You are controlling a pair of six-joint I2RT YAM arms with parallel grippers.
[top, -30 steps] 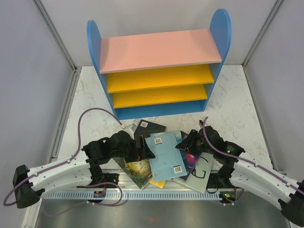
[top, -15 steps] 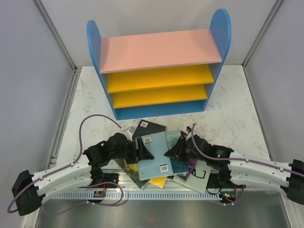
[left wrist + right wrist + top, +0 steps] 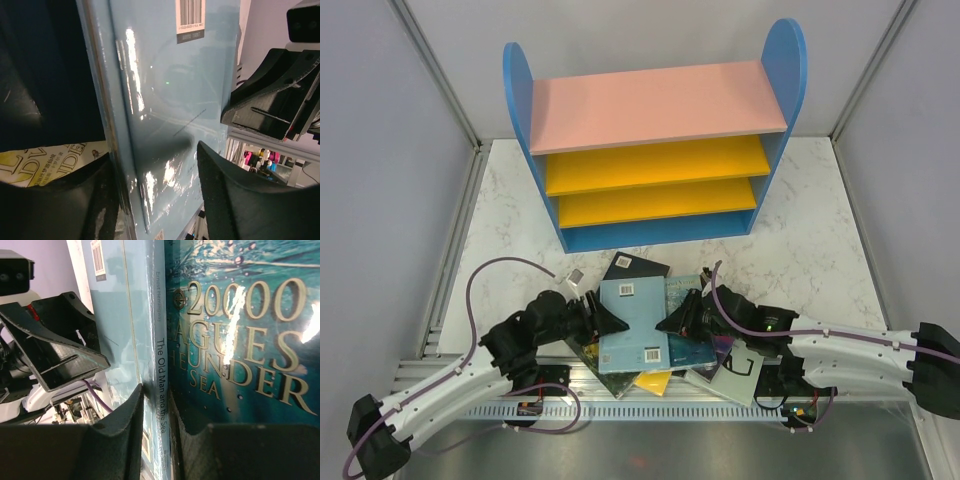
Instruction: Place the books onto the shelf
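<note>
The light blue book (image 3: pixel 632 320) is raised over the heap of books at the near edge, in front of the shelf (image 3: pixel 650 150). My right gripper (image 3: pixel 672 322) is shut on its spine (image 3: pixel 161 365), one finger on each cover. My left gripper (image 3: pixel 600 318) straddles the opposite long edge (image 3: pixel 107 125). Its jaws stand wider than the book, and the right finger (image 3: pixel 235 195) hovers off the glossy back cover (image 3: pixel 165 75). A teal "20000 Leagues Under the Sea" book (image 3: pixel 240 340) lies right beside the held spine.
Under and around the blue book lie a green-gold book (image 3: pixel 610 365), a yellow one (image 3: pixel 653 382), a pale grey one with a "G" (image 3: pixel 740 365), a purple one (image 3: pixel 723 345) and a dark one (image 3: pixel 635 267). The shelf's two yellow boards hold nothing.
My right gripper has carried the light blue book to the left. My left gripper's jaws have narrowed around its other edge, and the left arm has dropped lower.
</note>
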